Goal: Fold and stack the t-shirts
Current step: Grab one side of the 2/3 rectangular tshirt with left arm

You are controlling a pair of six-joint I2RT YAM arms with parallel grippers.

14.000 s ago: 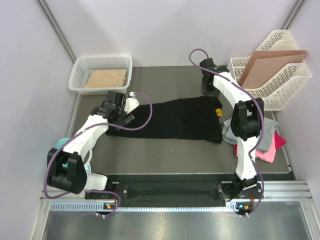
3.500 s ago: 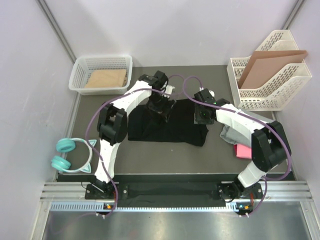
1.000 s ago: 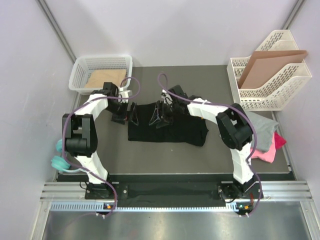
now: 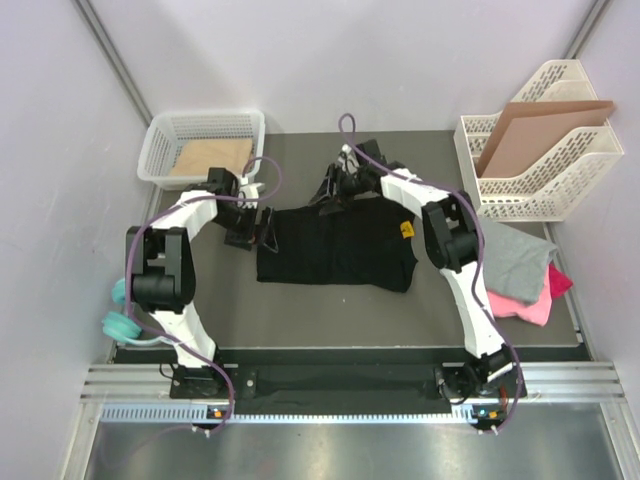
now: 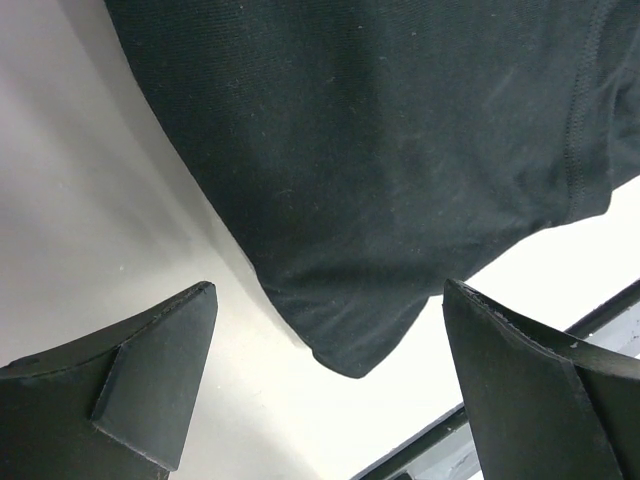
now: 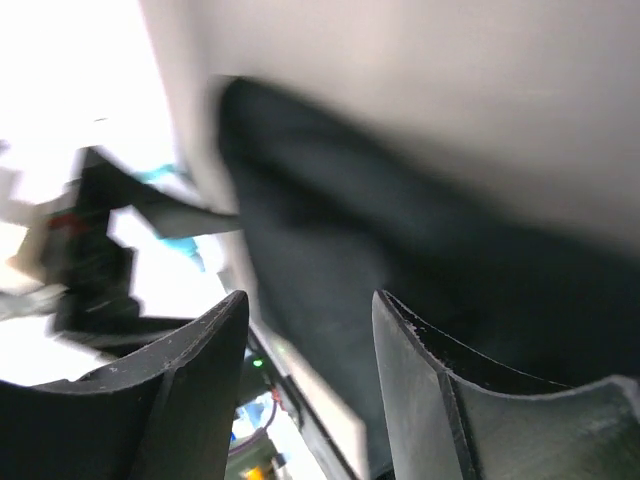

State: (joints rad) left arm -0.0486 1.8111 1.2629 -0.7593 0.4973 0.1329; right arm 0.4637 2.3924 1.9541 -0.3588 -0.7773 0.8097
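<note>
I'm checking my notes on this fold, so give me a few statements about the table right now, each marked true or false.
1. The black t-shirt lies folded mid-table. True.
2. The left gripper is shut on it. False: its fingers stand apart around a shirt corner.
3. The pink t-shirt lies on the black one. False: it lies at the right, against the grey t-shirt.
4. A tan sheet lies in the white basket. True.

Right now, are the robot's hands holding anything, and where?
Nothing. The left gripper is open by the black t-shirt, and the right gripper is open at its far edge.
</note>
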